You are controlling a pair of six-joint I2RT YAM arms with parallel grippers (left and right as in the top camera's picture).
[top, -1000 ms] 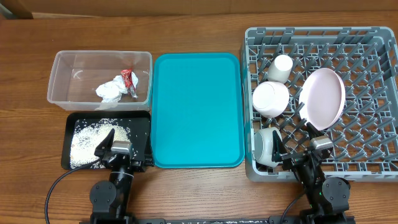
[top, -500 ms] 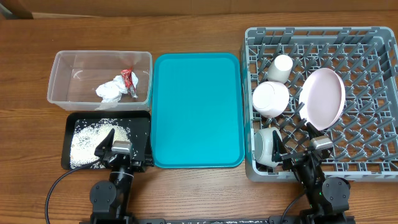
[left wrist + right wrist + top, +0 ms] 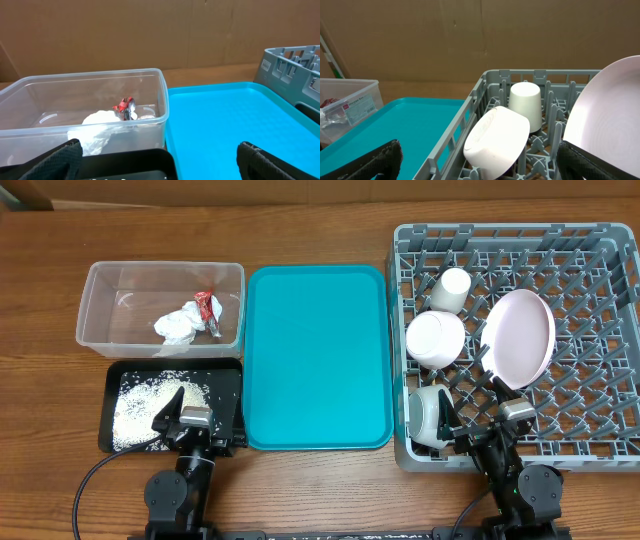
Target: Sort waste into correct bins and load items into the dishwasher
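**A:** Where does the waste sit?

**B:** The crumpled white paper napkin (image 3: 178,326) and the small red snack wrapper (image 3: 208,306) lie touching inside the clear rectangular plastic tub (image 3: 160,267). The tub is toward the far left corner of the wooden surface (image 3: 40,380). The loose white rice grains (image 3: 145,402) are spread in the shallow black rectangular tray (image 3: 170,363), just on the near side of the tub.

**A:** And the dishes?

**B:** They are in the large grey plastic dish rack (image 3: 500,232) by the right edge. The small white cup (image 3: 452,288) is toward the rack's far left. The white bowl (image 3: 435,338) is tilted on its side just nearer than the cup. The round pale pink plate (image 3: 518,338) leans among the pegs beside the bowl. A second white rounded vessel (image 3: 428,416) rests in the rack's near left corner.

**A:** What lies between?

**B:** A flat teal serving tray (image 3: 315,360) lies in the middle, close beside the tub, the black tray and the rack.

**A:** The arms?

**B:** The left gripper (image 3: 157,164) is low at the near edge over the black tray. Its fingers (image 3: 55,160) are spread wide and grasp nothing, and the tub wall is straight ahead of them. The right gripper (image 3: 480,164) is at the rack's near wall. Its fingers (image 3: 592,160) are also released and empty. The bowl is directly in front of it, with the cup behind the bowl and the plate to the right.
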